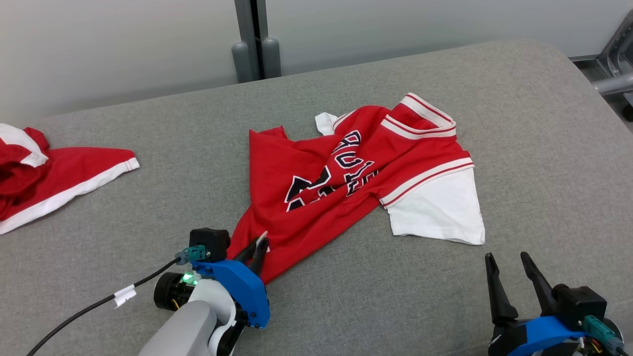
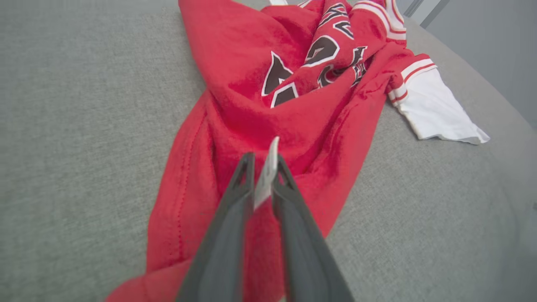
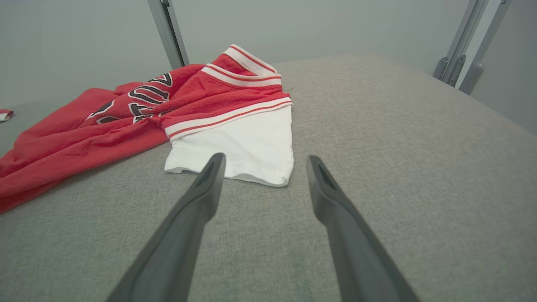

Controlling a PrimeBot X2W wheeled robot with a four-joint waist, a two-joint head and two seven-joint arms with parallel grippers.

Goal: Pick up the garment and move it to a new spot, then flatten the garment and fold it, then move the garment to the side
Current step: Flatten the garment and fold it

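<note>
The garment, a red jersey with black lettering and white sleeves, lies crumpled in the middle of the grey padded surface. My left gripper is at its near lower corner, shut on the red hem. In the left wrist view the two fingers pinch red cloth and a small white label, with the garment spreading beyond them. My right gripper stands open at the lower right, a little short of the white sleeve. Nothing is between its fingers, which are apart from the garment.
A second red and white garment lies bunched at the surface's far left edge. Grey posts stand behind the back edge, and a metal frame is at the right. A black cable trails from my left wrist.
</note>
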